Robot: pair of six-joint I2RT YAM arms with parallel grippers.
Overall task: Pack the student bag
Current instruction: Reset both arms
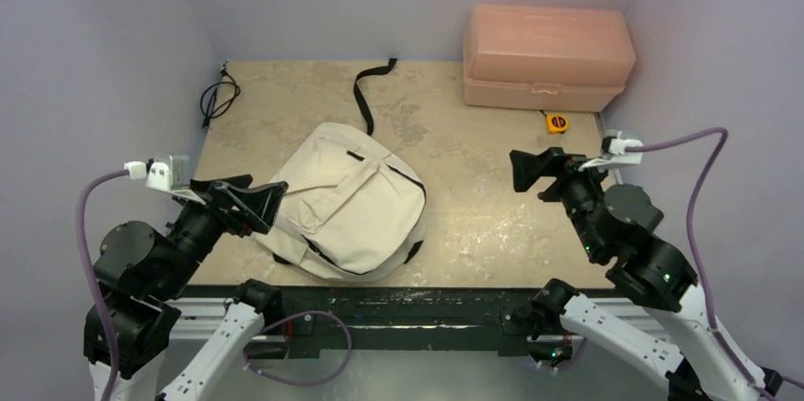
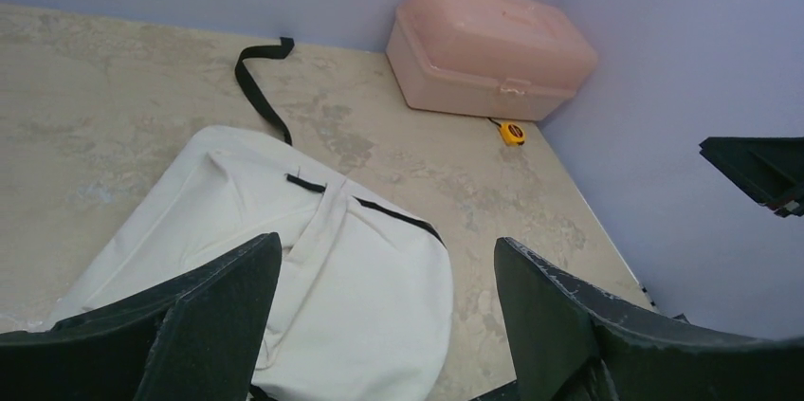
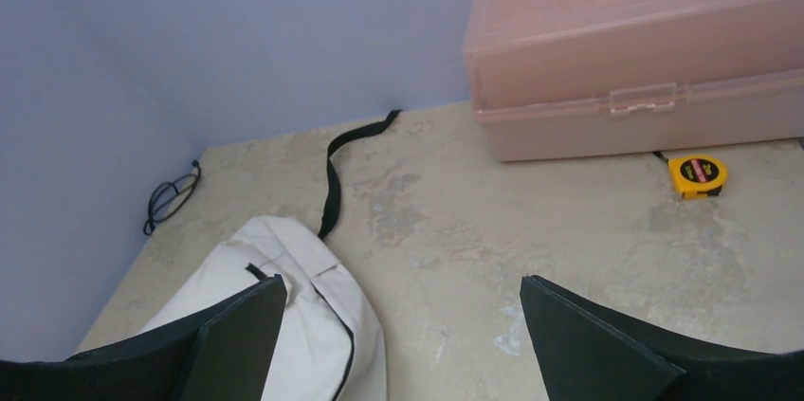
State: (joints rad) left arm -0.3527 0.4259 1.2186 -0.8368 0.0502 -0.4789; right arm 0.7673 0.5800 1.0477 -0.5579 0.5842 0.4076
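The student bag [image 1: 346, 202] is a cream fabric backpack lying flat on the table's near left part, its black zipper lines closed. One black strap [image 1: 366, 93] trails toward the back wall. The bag also shows in the left wrist view [image 2: 313, 259] and the right wrist view [image 3: 284, 325]. My left gripper [image 1: 270, 202] is open and empty at the bag's left edge, high above it. My right gripper [image 1: 523, 170] is open and empty, to the right of the bag. No books are in view.
A closed salmon-pink plastic box [image 1: 545, 58] stands at the back right corner. A small yellow tape measure [image 1: 557, 121] lies in front of it. A coiled black cable [image 1: 218, 98] lies at the back left. Walls close in on three sides.
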